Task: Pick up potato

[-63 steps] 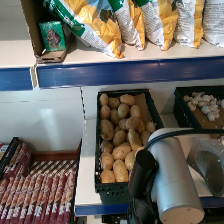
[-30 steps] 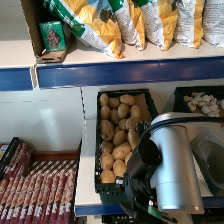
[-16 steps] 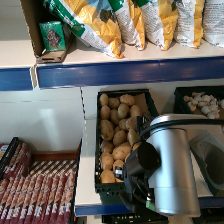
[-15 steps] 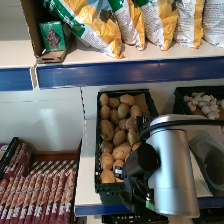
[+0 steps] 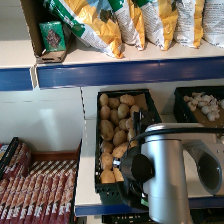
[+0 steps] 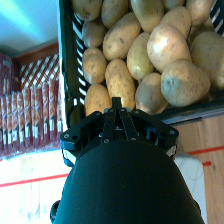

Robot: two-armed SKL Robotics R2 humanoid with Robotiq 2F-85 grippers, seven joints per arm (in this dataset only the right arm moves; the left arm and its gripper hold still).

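A black crate [image 5: 102, 186] filled with potatoes is seen on the white surface [image 5: 86, 200] below a blue-edged shelf [image 5: 125, 70] that carries yellow and green bags [image 5: 95, 25]. In the head view, the right arm [image 5: 160, 180] covers the crate's near right corner, at about 5 o'clock from the crate's middle.

In the wrist view, the pincer [image 6: 116, 107] is seen clenched, its two fingers brought together into one narrow tip with nothing between them. The tip is held just over the crate's near rim. A potato [image 6: 120, 83] lies directly beyond the tip, at 12 o'clock from it; whether it is touched cannot be told. A second potato [image 6: 96, 99] lies at 10 o'clock, against the crate wall, and a third [image 6: 151, 92] at 2 o'clock.

A second crate [image 5: 182, 107] with pale contents stands at 3 o'clock from the potato crate.
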